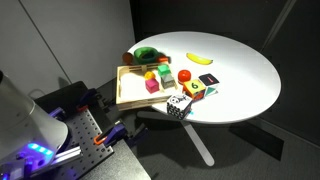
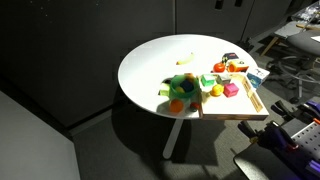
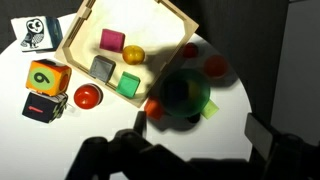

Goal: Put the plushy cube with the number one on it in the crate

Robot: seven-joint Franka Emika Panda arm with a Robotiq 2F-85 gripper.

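Observation:
In the wrist view my gripper (image 3: 198, 128) is open and empty above the white table, near the green bowl (image 3: 180, 100). The light wooden crate (image 3: 78, 30) lies at the top; it holds a pink cube (image 3: 112, 40), a yellow ball, a grey cube and a green cube. Three plush cubes sit outside it on the left: a white one with a black figure (image 3: 33, 33), an orange-yellow one with a curly digit (image 3: 47, 74), and a black one with a red mark (image 3: 42, 105). I can read a number one on the black cube. The crate also shows in both exterior views (image 1: 126, 98) (image 2: 240, 112).
A red ball (image 3: 88, 96) lies beside the black cube. A banana (image 1: 200, 58) lies on the far part of the round table (image 1: 245, 85). The green bowl (image 1: 150, 54) holds toys and touches the crate. The crate overhangs the table edge near the robot base.

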